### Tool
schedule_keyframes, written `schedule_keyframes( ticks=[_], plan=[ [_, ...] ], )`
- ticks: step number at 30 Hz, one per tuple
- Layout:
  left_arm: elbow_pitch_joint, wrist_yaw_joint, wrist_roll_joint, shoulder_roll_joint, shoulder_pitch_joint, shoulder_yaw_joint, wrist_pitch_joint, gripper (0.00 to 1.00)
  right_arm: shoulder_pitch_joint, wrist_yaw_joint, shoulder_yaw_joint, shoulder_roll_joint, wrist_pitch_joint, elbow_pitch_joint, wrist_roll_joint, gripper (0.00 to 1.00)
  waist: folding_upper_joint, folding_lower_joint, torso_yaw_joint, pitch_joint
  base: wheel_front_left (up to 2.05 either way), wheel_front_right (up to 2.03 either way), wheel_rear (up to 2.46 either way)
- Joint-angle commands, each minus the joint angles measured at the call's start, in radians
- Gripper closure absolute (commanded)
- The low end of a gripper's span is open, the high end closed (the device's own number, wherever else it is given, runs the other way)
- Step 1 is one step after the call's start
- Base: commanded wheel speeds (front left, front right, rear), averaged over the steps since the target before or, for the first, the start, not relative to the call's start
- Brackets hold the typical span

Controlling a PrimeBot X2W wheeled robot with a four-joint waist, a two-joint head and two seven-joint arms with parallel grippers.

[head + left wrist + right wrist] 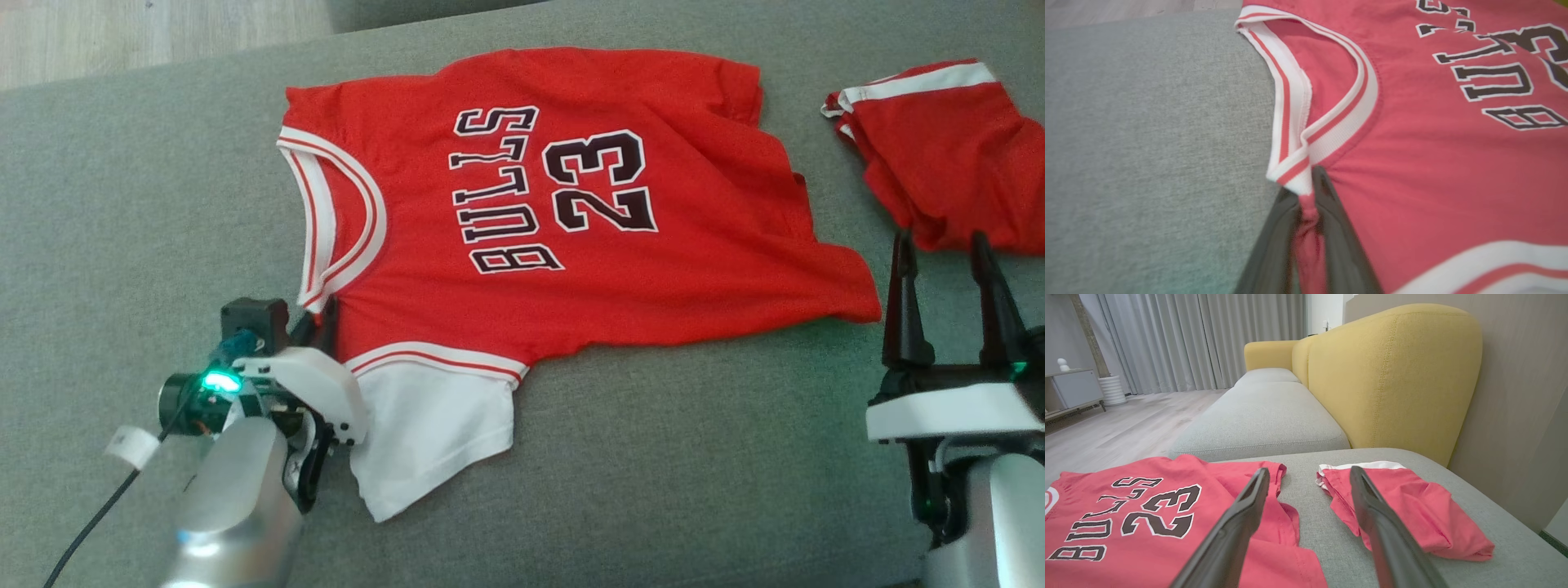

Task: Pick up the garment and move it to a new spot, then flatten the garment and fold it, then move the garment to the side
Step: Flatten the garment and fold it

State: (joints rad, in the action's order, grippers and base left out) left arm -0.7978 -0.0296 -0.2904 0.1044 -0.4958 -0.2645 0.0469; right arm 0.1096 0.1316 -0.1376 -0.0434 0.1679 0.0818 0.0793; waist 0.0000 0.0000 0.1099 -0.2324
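The red jersey (588, 278) is spread on the grey sofa cushion (122, 212). Its shoulder by the collar is clamped in the left jaws; the right jaws are held apart near its hem.

A grey fabric cushion (122, 245) carries two things. A red jersey (620, 278) lies spread on it, print up, with its white sleeve toward the near edge and its hem rumpled. Apart to its right lies a smaller red piece with white trim, probably folded shorts (947, 163).
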Motion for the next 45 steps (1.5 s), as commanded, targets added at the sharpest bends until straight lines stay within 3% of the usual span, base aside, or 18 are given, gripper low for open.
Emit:
schedule_keyframes(
  ticks=[1,11,23,24,25,26,32,37,45],
  plan=[
    [-0.026,-0.001,-0.004,0.023,0.007,0.012,0.008,1.0,0.035,-0.001,0.021,-0.007,0.011,-0.028,0.0,0.0,0.0,0.0,-0.001,0.0,0.0,0.0,0.0],
    [-0.027,-0.029,0.02,0.084,-0.137,0.0,-0.088,1.0,0.051,-0.001,0.032,-0.007,0.014,-0.022,-0.006,0.0,0.0,0.0,0.008,-0.012,0.0,0.0,0.0],
    [-0.11,-0.063,0.063,0.177,-0.38,-0.035,-0.072,1.0,0.075,-0.001,0.063,-0.007,0.026,-0.011,-0.002,0.0,0.0,0.0,0.043,-0.045,0.0,0.0,0.0],
    [-0.126,-0.067,0.064,0.181,-0.392,-0.04,-0.065,0.92,0.077,-0.001,0.065,-0.007,0.028,-0.009,-0.001,0.0,0.0,0.0,0.045,-0.046,0.0,0.0,0.0],
    [-0.142,-0.069,0.065,0.182,-0.402,-0.045,-0.056,0.27,0.078,-0.001,0.068,-0.007,0.03,-0.006,0.0,0.0,0.0,0.0,0.047,-0.046,0.0,0.0,0.0],
    [-0.156,-0.072,0.065,0.182,-0.408,-0.05,-0.05,0.0,0.08,-0.001,0.071,-0.007,0.032,-0.003,0.001,0.0,0.0,0.0,0.048,-0.046,0.0,0.0,0.0],
    [-0.196,-0.074,0.05,0.171,-0.405,-0.052,-0.109,0.0,0.082,-0.001,0.08,-0.007,0.043,0.009,0.006,0.0,0.0,0.0,0.028,-0.029,0.0,0.0,0.0],
    [-0.179,-0.061,0.026,0.158,-0.371,-0.034,-0.218,0.0,0.075,-0.001,0.073,-0.007,0.047,0.013,0.001,0.0,0.0,0.0,-0.01,0.003,0.0,0.0,0.0],
    [0.036,-0.024,-0.023,0.116,-0.213,0.02,-0.306,0.0,0.038,-0.001,0.064,-0.007,0.062,0.036,0.01,0.0,0.0,0.0,-0.086,0.081,0.0,0.0,0.0]
  ],
)
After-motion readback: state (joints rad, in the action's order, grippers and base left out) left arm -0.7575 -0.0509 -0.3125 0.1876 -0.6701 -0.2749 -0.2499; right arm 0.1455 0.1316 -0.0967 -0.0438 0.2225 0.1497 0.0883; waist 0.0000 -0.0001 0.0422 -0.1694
